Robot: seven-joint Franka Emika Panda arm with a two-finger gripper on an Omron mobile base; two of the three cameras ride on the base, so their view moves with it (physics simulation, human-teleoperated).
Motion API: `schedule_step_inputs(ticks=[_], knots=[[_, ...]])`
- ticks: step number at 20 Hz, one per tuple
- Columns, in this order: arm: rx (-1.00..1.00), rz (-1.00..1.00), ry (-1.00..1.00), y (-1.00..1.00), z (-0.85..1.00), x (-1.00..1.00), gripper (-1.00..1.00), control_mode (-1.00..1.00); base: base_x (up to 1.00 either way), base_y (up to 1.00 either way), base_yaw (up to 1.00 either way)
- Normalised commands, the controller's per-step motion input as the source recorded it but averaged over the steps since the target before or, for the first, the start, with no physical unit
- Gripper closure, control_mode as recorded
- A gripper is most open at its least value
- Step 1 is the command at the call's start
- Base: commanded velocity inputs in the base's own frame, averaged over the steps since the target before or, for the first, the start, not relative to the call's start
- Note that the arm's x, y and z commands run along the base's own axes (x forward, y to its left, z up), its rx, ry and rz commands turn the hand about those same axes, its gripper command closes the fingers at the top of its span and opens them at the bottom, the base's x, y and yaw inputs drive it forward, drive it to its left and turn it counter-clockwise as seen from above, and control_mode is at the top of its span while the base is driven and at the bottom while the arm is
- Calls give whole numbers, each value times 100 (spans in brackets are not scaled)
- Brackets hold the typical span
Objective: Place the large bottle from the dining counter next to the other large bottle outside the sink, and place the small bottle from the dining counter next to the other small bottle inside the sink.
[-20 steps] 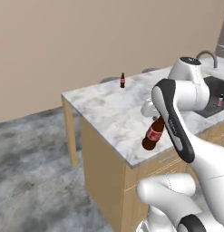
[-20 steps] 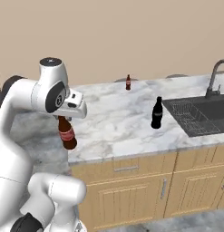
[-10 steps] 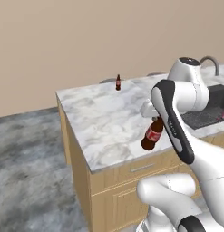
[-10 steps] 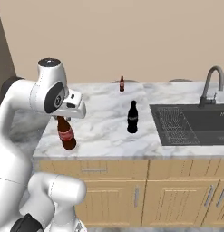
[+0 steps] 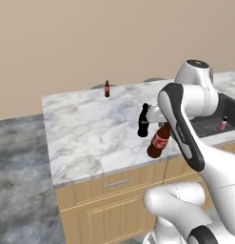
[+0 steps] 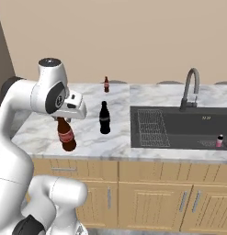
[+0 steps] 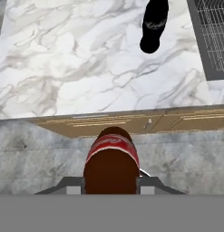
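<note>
My gripper [image 6: 61, 119] is shut on the neck of the large bottle [image 6: 66, 135], brown with a red label, which hangs tilted just in front of the counter's front edge. Looking down past the large bottle [image 7: 112, 161], I see the floor and the cabinet fronts. The other large bottle [image 6: 104, 118], glossy black, stands on the marble left of the sink [image 6: 179, 120]. At the far edge of the dining counter [image 6: 92, 137] stands the small bottle [image 6: 106, 84]. The other small bottle [image 6: 219, 141], pink, stands inside the sink at its right end.
A tall grey faucet [image 6: 190, 87] rises behind the basin, and a wire rack [image 6: 150, 128] fills its left section. Wooden cabinets [image 6: 147, 197] run under the counter. Bare marble [image 5: 85, 128] lies left of the black bottle [image 5: 143, 120].
The whole picture has shifted: the base has driven along the counter toward the sink, more of which now shows. The arm keeps the brown bottle in the same pose.
</note>
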Motion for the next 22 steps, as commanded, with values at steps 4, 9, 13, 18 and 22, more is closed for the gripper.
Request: schedule_step_inputs(ticks=[4,9,13,18,22], knots=[[0,0,0,0,0,0,100,100,-11,-37,0],[0,0,0,0,0,0,100,100,0,-28,0],[0,0,0,0,0,0,100,100,0,-51,0],[0,0,0,0,0,0,100,100,0,-65,0],[0,0,0,0,0,0,100,100,40,-14,0]])
